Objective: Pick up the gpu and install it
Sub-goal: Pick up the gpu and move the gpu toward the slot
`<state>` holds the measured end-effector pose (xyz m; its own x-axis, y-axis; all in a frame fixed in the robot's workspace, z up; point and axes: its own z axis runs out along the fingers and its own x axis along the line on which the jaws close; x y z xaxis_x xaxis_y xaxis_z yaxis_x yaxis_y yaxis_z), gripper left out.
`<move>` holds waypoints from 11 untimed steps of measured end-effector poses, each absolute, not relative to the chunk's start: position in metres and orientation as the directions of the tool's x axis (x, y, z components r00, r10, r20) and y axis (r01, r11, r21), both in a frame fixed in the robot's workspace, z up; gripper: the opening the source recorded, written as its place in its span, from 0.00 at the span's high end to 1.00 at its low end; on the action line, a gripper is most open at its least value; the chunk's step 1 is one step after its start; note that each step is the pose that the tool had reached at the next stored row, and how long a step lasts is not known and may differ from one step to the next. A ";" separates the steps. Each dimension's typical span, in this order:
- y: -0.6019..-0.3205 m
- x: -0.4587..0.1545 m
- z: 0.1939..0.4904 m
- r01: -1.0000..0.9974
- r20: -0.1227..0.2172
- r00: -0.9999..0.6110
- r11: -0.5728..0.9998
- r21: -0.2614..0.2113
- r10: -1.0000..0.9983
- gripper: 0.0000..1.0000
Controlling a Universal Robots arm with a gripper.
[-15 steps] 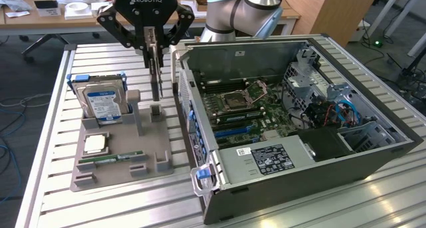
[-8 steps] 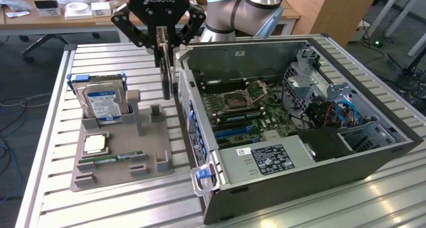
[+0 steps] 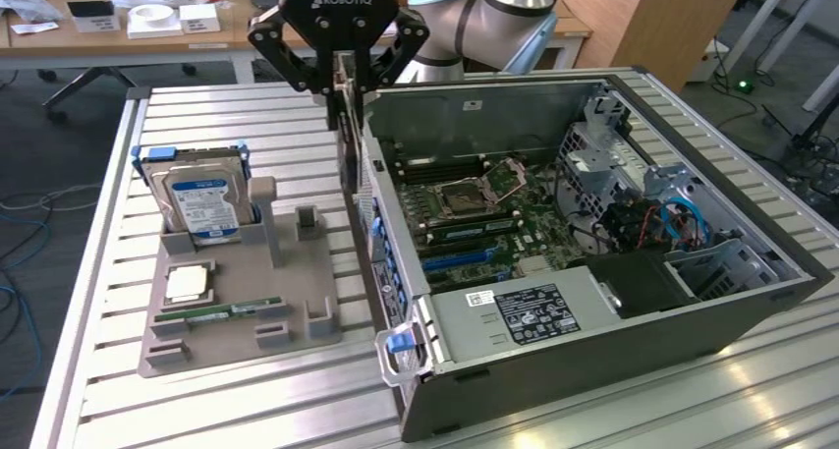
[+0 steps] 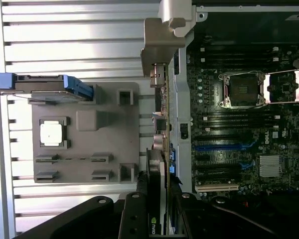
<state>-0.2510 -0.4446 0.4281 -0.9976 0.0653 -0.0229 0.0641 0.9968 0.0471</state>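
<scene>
So the gripper (image 3: 341, 87) has its fingers clamped on the gpu (image 3: 345, 110), holding it up on edge in the air. In the exterior view the card hangs right over the near wall of the open computer case (image 3: 525, 105), between the grey tray (image 3: 236, 321) and the motherboard (image 3: 485, 213). From the wrist view you see the gpu (image 4: 160, 124) edge-on, silver bracket at the far end, black fingers (image 4: 134, 214) pinching either side. It isn't seated in a slot. Over on the tray, the hard drive (image 3: 196, 198) stands upright, with the CPU (image 3: 188, 284) lying flat and the memory stick (image 3: 216, 313) standing on its long edge nearby.
</scene>
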 end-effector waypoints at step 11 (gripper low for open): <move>-0.445 -0.229 0.428 0.064 -0.023 -0.998 0.997 0.047 0.065 0.73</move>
<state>-0.2286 -0.4445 0.4281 -0.9976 0.0653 -0.0229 0.0642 0.9968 0.0470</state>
